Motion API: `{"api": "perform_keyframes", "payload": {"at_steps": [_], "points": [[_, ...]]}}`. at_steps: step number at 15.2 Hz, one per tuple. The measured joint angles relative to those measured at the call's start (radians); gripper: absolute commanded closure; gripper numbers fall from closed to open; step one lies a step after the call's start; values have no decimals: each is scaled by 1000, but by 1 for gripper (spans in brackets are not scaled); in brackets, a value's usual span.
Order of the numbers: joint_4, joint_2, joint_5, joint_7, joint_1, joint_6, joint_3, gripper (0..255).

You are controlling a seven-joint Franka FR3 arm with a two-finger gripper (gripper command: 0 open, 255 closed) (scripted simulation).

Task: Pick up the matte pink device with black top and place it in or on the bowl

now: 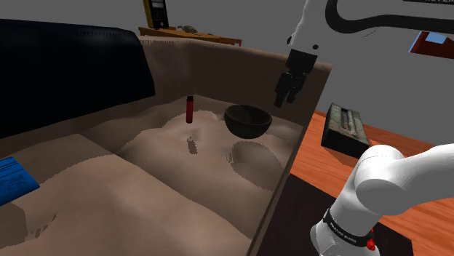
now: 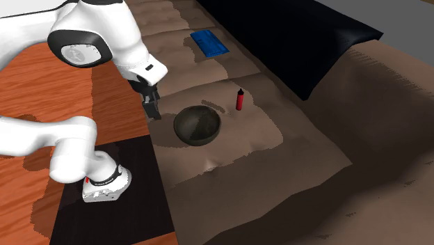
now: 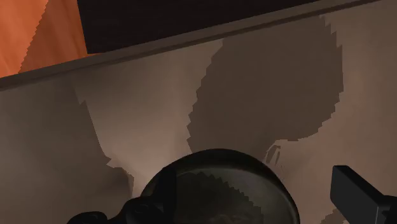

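Note:
The device point(image 1: 189, 109) is a slim red stick with a black top, standing upright on the beige cushion point(image 1: 167, 189). In the second exterior view the device point(image 2: 239, 100) stands just right of the dark round bowl point(image 2: 197, 126). In the shoulder view the bowl point(image 1: 247, 121) sits right of the device, a short gap between them. My black gripper point(image 1: 286, 93) hangs open and holds nothing, above and to the right of the bowl, over the couch's side wall. From the other side, the gripper point(image 2: 149, 108) is left of the bowl. Below one finger point(image 3: 356, 194), the bowl's rim point(image 3: 216, 156) shows in the wrist view.
A dark cushion point(image 1: 65, 73) lines the back of the couch. A blue flat thing point(image 1: 14, 182) lies at the far end of the seat. The brown side wall point(image 1: 291, 160) separates the seat from the wooden floor point(image 1: 342, 174), where a dark box point(image 1: 345, 127) lies.

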Motion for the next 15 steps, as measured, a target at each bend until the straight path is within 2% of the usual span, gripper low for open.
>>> {"api": "perform_keyframes", "payload": {"at_steps": [2,7,15], "points": [[9,20,2,5,0,10,4,0],[101,196,13,53,0,91,46,0],[333,526,-5,148,-5,182,109,0]]}}
